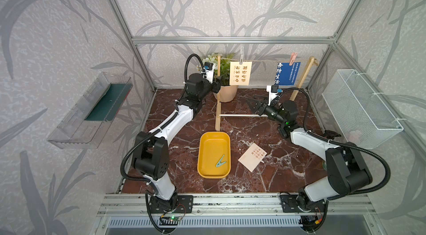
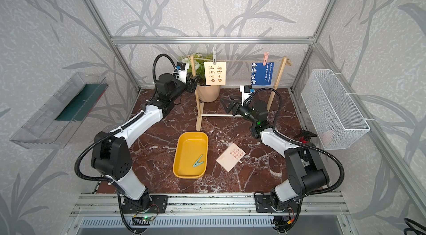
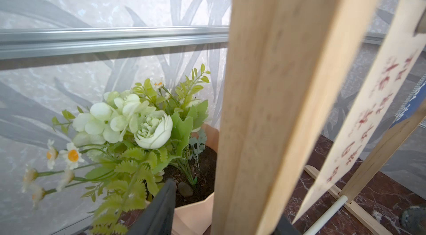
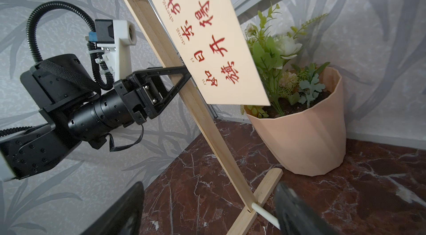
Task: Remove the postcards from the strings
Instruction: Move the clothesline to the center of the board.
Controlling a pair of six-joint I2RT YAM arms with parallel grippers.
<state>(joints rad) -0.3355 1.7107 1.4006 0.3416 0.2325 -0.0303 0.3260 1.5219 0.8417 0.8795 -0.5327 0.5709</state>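
Note:
Tan twine, the strings, runs between the tops of a wooden rack's two posts. From it hang two postcards. A cream one with large calligraphy is held by a white peg. A dark blue one is held by a pink peg. A third cream postcard with small reddish text lies flat on the table. My left gripper straddles the left post, and a gap shows beside one finger. My right gripper stands open and empty below the blue card.
A yellow tray with a green peg in it sits at the table's middle front. Behind the left post stands a potted plant. The rack's white crossbar runs low. A wire basket hangs right, a clear shelf left.

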